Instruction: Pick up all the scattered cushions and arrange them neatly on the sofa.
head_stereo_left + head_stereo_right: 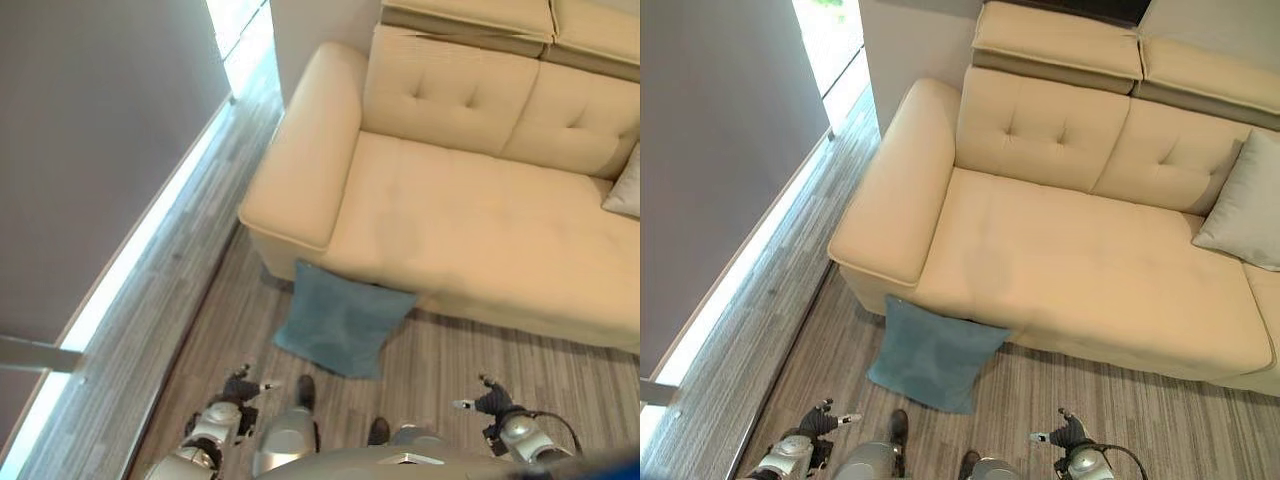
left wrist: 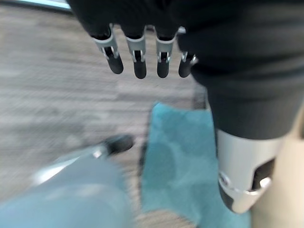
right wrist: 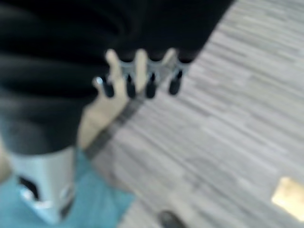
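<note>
Floor (image 1: 790, 330) of grey wood planks runs along our left, beside a grey wall (image 1: 710, 150) with a bright strip at its base. Next we see our left hand (image 1: 818, 418) low near the bottom edge, fingers (image 2: 135, 57) hanging straight and loose with nothing in them (its wrist view shows them spread in a row above the planks). Just ahead and a little to the right, the teal cushion (image 1: 930, 358) lies on the floor, its far edge touching the front of the sofa base below the left armrest (image 1: 890, 200). Neither hand touches it; both sit near it on the floor side.

Past the cushion comes the cream sofa (image 1: 1080, 270), its seat bare across the left and middle. Our right hand (image 1: 1068, 433) hovers low near the bottom edge, to the right of the teal cushion, fingers (image 3: 142, 76) extended and relaxed, holding nothing. Farthest right, a light grey cushion (image 1: 1245, 205) leans upright against the sofa's backrest, resting on the seat, well apart from the teal one.
</note>
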Available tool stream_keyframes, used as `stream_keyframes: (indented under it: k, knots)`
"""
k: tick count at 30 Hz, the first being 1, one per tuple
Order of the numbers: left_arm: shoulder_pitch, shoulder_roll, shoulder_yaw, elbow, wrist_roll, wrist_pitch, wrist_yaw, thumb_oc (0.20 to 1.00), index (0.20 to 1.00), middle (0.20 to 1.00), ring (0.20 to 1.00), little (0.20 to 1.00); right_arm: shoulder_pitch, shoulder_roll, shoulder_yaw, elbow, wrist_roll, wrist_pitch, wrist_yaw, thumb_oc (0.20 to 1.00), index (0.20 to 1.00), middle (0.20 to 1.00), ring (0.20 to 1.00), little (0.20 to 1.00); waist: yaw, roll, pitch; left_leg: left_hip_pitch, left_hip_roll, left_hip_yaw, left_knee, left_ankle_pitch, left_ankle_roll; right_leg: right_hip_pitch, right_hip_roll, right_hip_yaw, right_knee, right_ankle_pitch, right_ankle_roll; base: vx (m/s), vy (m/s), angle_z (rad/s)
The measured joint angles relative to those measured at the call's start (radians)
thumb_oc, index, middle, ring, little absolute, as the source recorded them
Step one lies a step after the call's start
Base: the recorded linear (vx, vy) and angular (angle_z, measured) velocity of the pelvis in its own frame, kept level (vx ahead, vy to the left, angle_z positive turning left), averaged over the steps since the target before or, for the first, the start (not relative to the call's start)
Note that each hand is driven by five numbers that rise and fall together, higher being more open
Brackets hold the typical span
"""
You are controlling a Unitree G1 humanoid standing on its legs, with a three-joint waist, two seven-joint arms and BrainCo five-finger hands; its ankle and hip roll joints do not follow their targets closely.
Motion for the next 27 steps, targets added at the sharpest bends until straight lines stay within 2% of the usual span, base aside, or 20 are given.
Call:
stream_keyframes:
  k: [2,5,6,7,8,10,11,12,15,17,18,19,20,27]
  knots:
    - [0.000,0.033,0.001,-0.017,0.000,0.001,0.001,1.000,1.000,1.000,1.000,1.000,-0.024,0.010,0.000,-0.006,-0.001,-0.002,0.000,1.000,1.000,1.000,1.000,1.000,0.004,-0.019,-0.011,0.008,-0.018,0.038,-0.013,-0.004,0.006,-0.015,-0.023,0.001,-0.016,0.006,0.014,-0.01,0.146,-0.52]
    - [0.010,0.038,0.001,-0.029,-0.004,0.001,0.002,1.000,1.000,1.000,1.000,1.000,-0.046,0.016,0.001,-0.018,-0.001,-0.003,-0.002,1.000,1.000,1.000,1.000,1.000,0.021,-0.013,-0.009,0.016,-0.016,0.085,-0.018,-0.011,0.017,-0.038,-0.033,-0.002,0.002,0.008,0.031,-0.12,0.061,-0.52]
    - [0.009,0.036,0.001,-0.041,-0.005,-0.001,0.003,1.000,1.000,1.000,1.000,1.000,-0.053,0.016,0.003,-0.015,-0.002,0.000,-0.003,1.000,1.000,1.000,1.000,1.000,0.024,-0.008,-0.003,0.014,-0.009,0.101,-0.017,-0.010,0.017,-0.065,-0.034,0.000,0.036,0.006,0.034,-0.07,-0.008,-0.52]
    - [0.007,0.037,0.001,-0.074,-0.013,-0.004,0.008,1.000,1.000,1.000,1.000,1.000,-0.076,0.014,0.003,-0.025,-0.002,-0.001,-0.011,1.000,1.000,1.000,1.000,1.000,0.030,0.011,0.019,-0.009,0.014,0.127,-0.003,-0.015,0.023,-0.133,-0.045,-0.026,0.115,0.001,0.042,-0.11,-0.044,-0.55]
    - [-0.004,0.033,0.003,-0.075,-0.013,-0.006,0.016,1.000,1.000,1.000,1.000,1.000,-0.076,0.014,0.003,-0.038,-0.002,-0.002,-0.019,1.000,1.000,1.000,1.000,1.000,0.030,0.013,0.021,-0.022,0.013,0.127,0.001,-0.027,0.021,-0.141,-0.068,-0.059,0.101,-0.004,0.038,-0.13,-0.057,-0.47]
    - [-0.008,0.037,0.000,-0.106,-0.014,-0.008,0.023,1.000,1.000,1.000,1.000,1.000,-0.068,0.014,0.005,-0.058,-0.003,-0.001,-0.027,1.000,1.000,1.000,1.000,1.000,0.035,0.008,0.028,-0.054,0.011,0.127,0.025,-0.015,0.016,-0.149,-0.105,-0.094,0.047,0.013,0.047,-0.22,-0.027,-0.05]
    - [-0.027,0.038,-0.002,-0.129,-0.017,-0.018,0.029,1.000,1.000,1.000,1.000,1.000,-0.072,0.011,0.005,-0.066,-0.004,-0.004,-0.037,1.000,1.000,1.000,1.000,1.000,0.033,0.011,0.038,-0.085,0.019,0.121,0.053,-0.016,0.012,-0.169,-0.102,-0.101,0.048,0.034,0.049,-0.22,-0.067,0.15]
    - [-0.055,0.037,-0.006,-0.172,-0.049,-0.031,0.055,1.000,1.000,1.000,1.000,1.000,-0.098,-0.001,0.005,-0.082,-0.008,-0.002,-0.062,1.000,1.000,1.000,1.000,1.000,0.028,0.018,0.064,-0.157,0.041,0.115,0.107,-0.023,0.000,-0.232,-0.085,-0.078,0.084,0.037,0.048,-0.17,-0.058,0.11]
    - [-0.112,0.033,-0.023,-0.234,-0.092,-0.056,0.101,1.000,1.000,1.000,1.000,1.000,-0.174,-0.033,0.002,-0.129,-0.012,-0.004,-0.120,1.000,1.000,1.000,1.000,1.000,0.029,0.038,0.127,-0.311,0.076,0.112,0.196,-0.027,-0.014,-0.387,-0.068,-0.056,0.179,0.026,0.011,-0.18,-0.032,-0.13]
    - [-0.143,0.033,-0.021,-0.236,-0.093,-0.064,0.126,1.000,1.000,1.000,1.000,1.000,-0.216,-0.036,0.001,-0.141,-0.012,-0.003,-0.147,1.000,1.000,1.000,1.000,1.000,0.017,0.038,0.153,-0.355,0.081,0.111,0.211,-0.027,-0.014,-0.448,-0.075,-0.055,0.238,0.006,0.000,-0.10,-0.014,0.06]
    - [-0.176,0.035,-0.021,-0.266,-0.097,-0.068,0.166,1.000,1.000,1.000,1.000,1.000,-0.226,-0.048,0.002,-0.178,-0.012,-0.003,-0.181,1.000,1.000,1.000,1.000,1.000,0.013,0.042,0.175,-0.415,0.083,0.098,0.254,-0.031,-0.017,-0.510,-0.081,-0.054,0.293,-0.013,-0.020,-0.16,0.032,0.11]
    - [-0.217,0.039,-0.018,-0.295,-0.115,-0.083,0.207,1.000,1.000,1.000,1.000,1.000,-0.252,-0.056,-0.001,-0.202,-0.012,-0.003,-0.211,1.000,1.000,1.000,1.000,1.000,0.007,0.042,0.211,-0.475,0.084,0.095,0.281,-0.028,-0.018,-0.580,-0.091,-0.053,0.343,-0.025,-0.028,-0.13,0.036,0.13]
    - [-0.249,0.039,-0.019,-0.298,-0.117,-0.084,0.222,1.000,1.000,1.000,1.000,1.000,-0.284,-0.055,0.001,-0.204,-0.011,-0.002,-0.222,1.000,1.000,1.000,1.000,1.000,0.000,0.043,0.234,-0.486,0.087,0.096,0.288,-0.023,-0.016,-0.595,-0.095,-0.052,0.357,-0.025,-0.030,-0.12,0.046,0.03]
    - [-0.432,0.055,-0.025,-0.296,-0.138,-0.104,0.333,1.000,1.000,1.000,1.000,1.000,-0.436,-0.065,0.003,-0.244,0.009,-0.011,-0.323,1.000,1.000,1.000,1.000,1.000,-0.031,0.048,0.259,-0.706,0.094,0.098,0.426,-0.050,0.001,-0.815,-0.115,-0.015,0.479,-0.043,-0.046,-0.05,0.062,-0.03]
